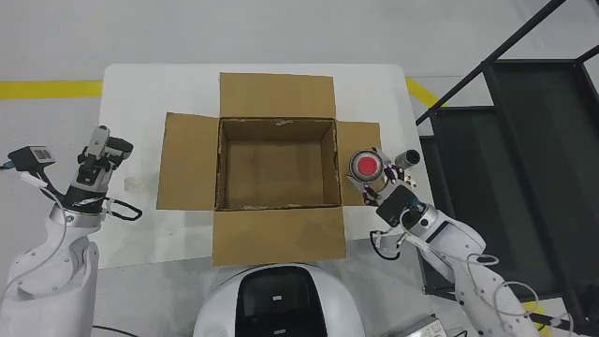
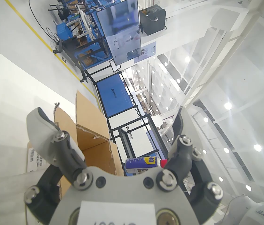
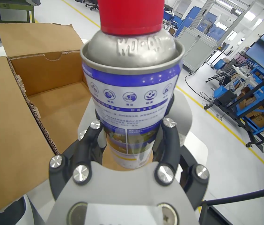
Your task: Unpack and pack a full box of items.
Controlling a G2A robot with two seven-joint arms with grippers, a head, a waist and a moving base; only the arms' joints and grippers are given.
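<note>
An open cardboard box [image 1: 277,172] stands in the middle of the white table [image 1: 140,94], its flaps folded out and its inside bare. My right gripper [image 1: 378,185] is shut on a blue spray can with a red cap [image 1: 367,165], held upright over the box's right flap. Seen from the right wrist, the spray can [image 3: 132,90] sits between the fingers [image 3: 169,136], with the box [image 3: 52,90] beside it. My left gripper [image 1: 105,146] hangs open and empty to the left of the box. From the left wrist, the can [image 2: 143,163] appears far off past the box [image 2: 92,129].
A black metal stair frame [image 1: 505,131] stands just off the table's right side. A yellow floor line [image 1: 47,88] runs behind the table. Bare tabletop lies to the left of the box and behind it.
</note>
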